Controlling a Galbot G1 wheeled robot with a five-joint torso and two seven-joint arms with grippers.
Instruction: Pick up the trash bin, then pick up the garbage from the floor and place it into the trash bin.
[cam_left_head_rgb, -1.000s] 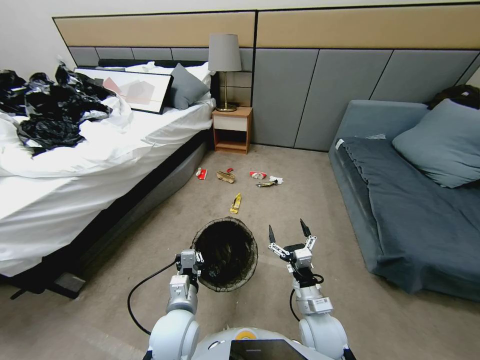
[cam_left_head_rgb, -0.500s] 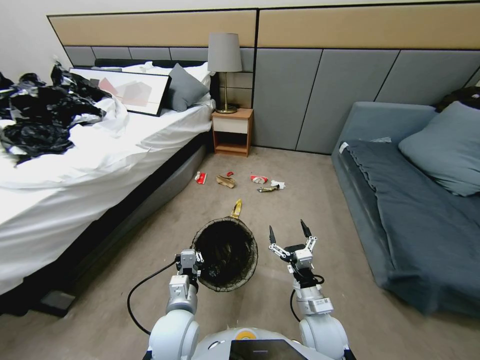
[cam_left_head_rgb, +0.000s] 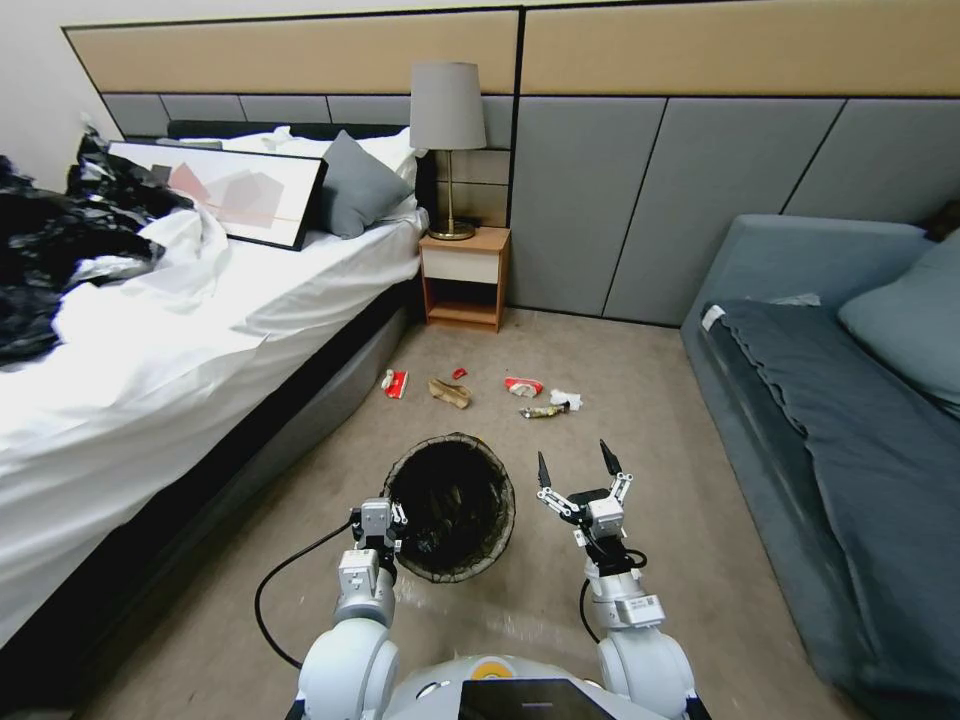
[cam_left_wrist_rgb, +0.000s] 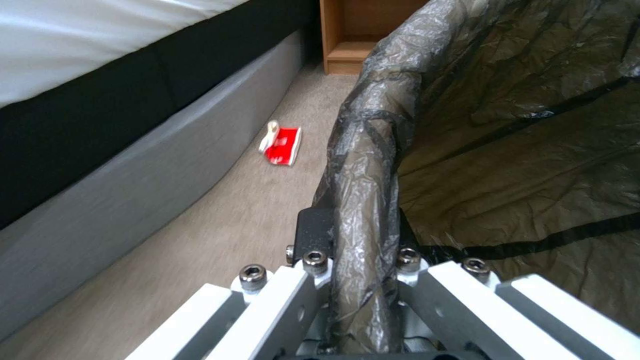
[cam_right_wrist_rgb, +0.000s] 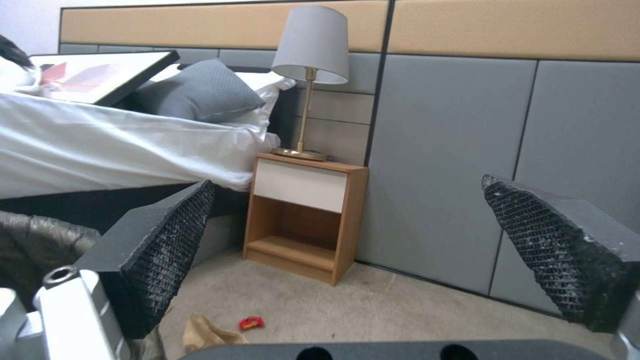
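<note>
While bin pickup reads as done, litter collection remains wholly outstanding. Left end effector pinched on the left rim of the trash bin, bag liner clamped between its fingers. Right end effector spread wide, holding nothing, just beside the bin's right side. Garbage on the floor ahead of both end effectors, well apart: red packet, tan paper bag, red-and-white packet, white scrap. Judged: nothing yet deposited, though bin interior too dark to confirm.
</note>
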